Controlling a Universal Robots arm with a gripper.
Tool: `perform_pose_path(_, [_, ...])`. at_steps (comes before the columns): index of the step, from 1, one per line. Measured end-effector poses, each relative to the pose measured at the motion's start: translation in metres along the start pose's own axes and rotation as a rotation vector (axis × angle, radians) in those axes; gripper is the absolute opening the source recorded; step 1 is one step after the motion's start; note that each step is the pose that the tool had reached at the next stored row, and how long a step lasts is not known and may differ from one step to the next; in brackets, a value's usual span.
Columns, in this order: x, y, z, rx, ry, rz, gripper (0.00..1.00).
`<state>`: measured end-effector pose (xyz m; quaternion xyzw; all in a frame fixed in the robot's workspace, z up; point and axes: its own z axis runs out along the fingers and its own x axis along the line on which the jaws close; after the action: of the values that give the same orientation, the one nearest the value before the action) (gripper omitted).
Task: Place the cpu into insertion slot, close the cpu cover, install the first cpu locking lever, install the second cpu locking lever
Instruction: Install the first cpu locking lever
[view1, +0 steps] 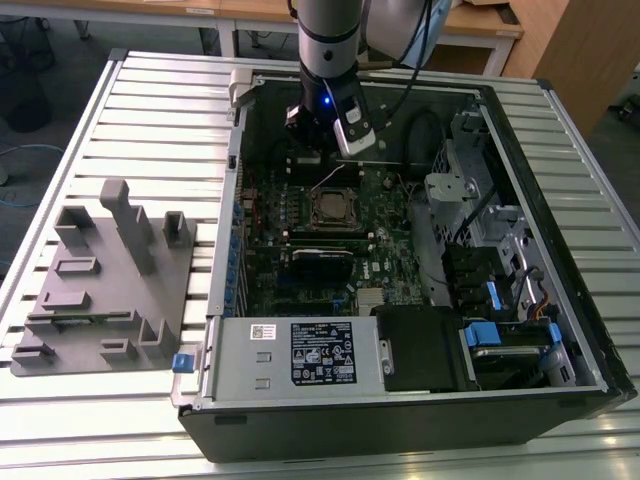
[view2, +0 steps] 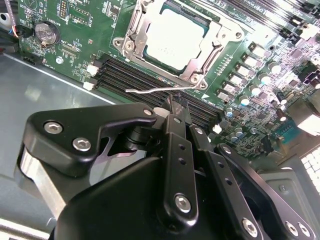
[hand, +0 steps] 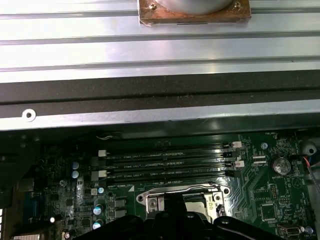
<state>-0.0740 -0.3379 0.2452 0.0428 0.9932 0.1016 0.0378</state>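
The cpu (view2: 177, 35) lies flat in the socket on the green motherboard, its silver top showing through the window of the cpu cover (view2: 131, 31), which is folded down over it. In the exterior view the socket (view1: 335, 206) sits mid-board inside the open computer case. A thin wire locking lever (view2: 150, 91) stands free beside the socket, over the memory slots. My gripper (view2: 173, 104) hangs just above that lever with its fingers shut together and nothing between them. In the first wrist view its black body partly hides the socket (hand: 182, 200).
Black memory slots (view2: 145, 77) run beside the socket. A coin battery (view2: 44, 32) sits on the board. The silver power-supply box (view1: 300, 355) fills the case's near side, drive cages (view1: 500, 250) the exterior view's right. A grey fixture block (view1: 100, 280) stands on the slatted table.
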Motion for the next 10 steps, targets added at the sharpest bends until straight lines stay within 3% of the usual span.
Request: perform_pose_path(10, [0.0005, -0.0014, 0.006, 0.0003, 0.0001, 0.0, 0.1])
